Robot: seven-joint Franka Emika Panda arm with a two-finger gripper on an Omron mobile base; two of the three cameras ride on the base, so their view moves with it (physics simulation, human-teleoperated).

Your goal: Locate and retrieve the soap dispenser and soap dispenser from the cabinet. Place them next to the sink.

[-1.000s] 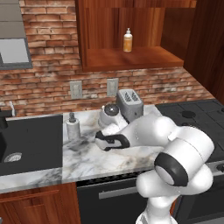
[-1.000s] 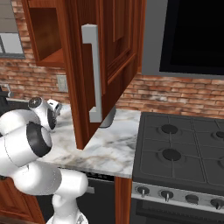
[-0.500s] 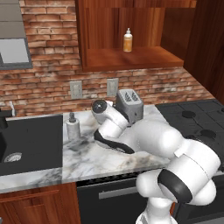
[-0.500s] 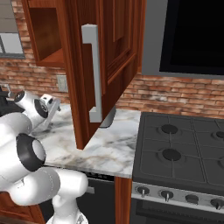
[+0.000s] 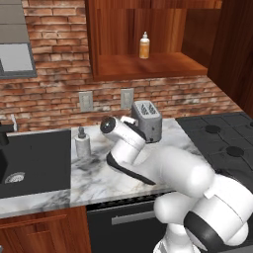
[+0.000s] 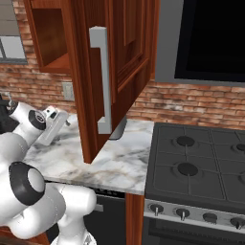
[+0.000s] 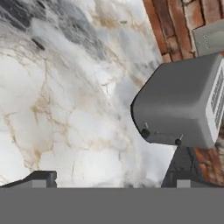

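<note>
Two soap dispensers are to be accounted for, and they sit in very different places. The grey-white marbled dispenser (image 5: 82, 145) is stood upright on the marble counter (image 5: 94, 183), just beside the sink (image 5: 34, 163) and off to the sink side of the gripper (image 7: 109, 179); judged from that placing, its half of the task is done. The orange dispenser (image 5: 144, 46) is left upright on the cabinet (image 5: 148, 66) shelf, well above the gripper, so it appears to be the piece not yet fetched.

The gripper is held low over the counter, close in front of the silver toaster (image 5: 147, 120), which looms just ahead of the fingertips (image 7: 41, 178) in the hand view. The fingers are spread wide with nothing between them, which fits a hand that carries nothing and is free for a reach upward. The cabinet door (image 6: 112, 72) is stood open, presumably so that the shelf can be reached. A lift past the toaster would likely be needed, with care that it is not knocked.
</note>
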